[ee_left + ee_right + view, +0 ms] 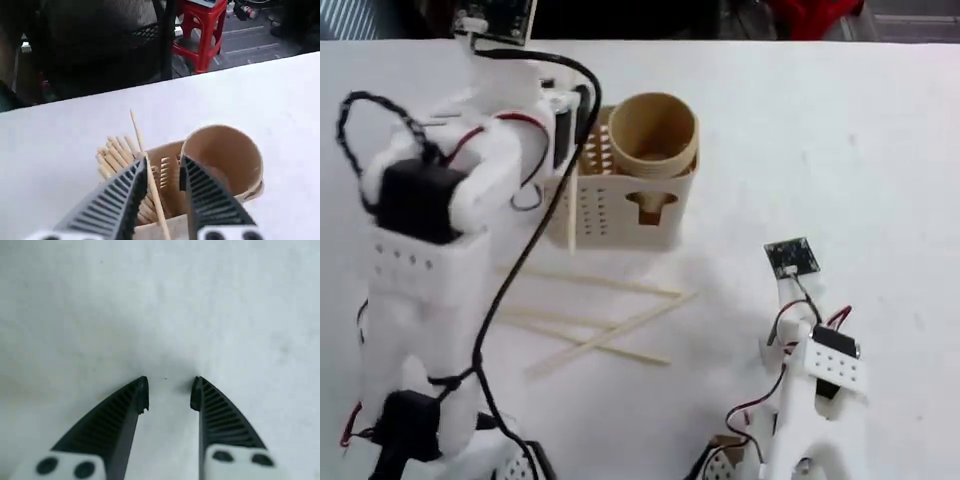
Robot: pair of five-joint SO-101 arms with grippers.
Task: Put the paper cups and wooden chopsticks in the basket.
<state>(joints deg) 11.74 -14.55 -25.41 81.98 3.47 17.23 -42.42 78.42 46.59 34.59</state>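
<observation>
Left claw hangs over the basket with its jaws apart. One chopstick leans along the inner face of one jaw, touching it but not pinched. It lies across the top of the basket, over its rims.

In the basket are a bundle of sticks and, beside it, a cup standing upright with its mouth facing up.

Several more chopsticks lie crossed on the table in front of the basket, well apart from it. So the job looks partly done.

Right claw, also spread, points at bare table near the front edge.

The drop is best finished by keeping the jaws wide and lifting straight up, so that the serrated face does not drag the leaning stick off the basket. Should the stick stay across the rims, it needs a fresh grip near its middle.

The next pick is likely cleanest on a stick lying clear of the crossing, taken across its width.
</observation>
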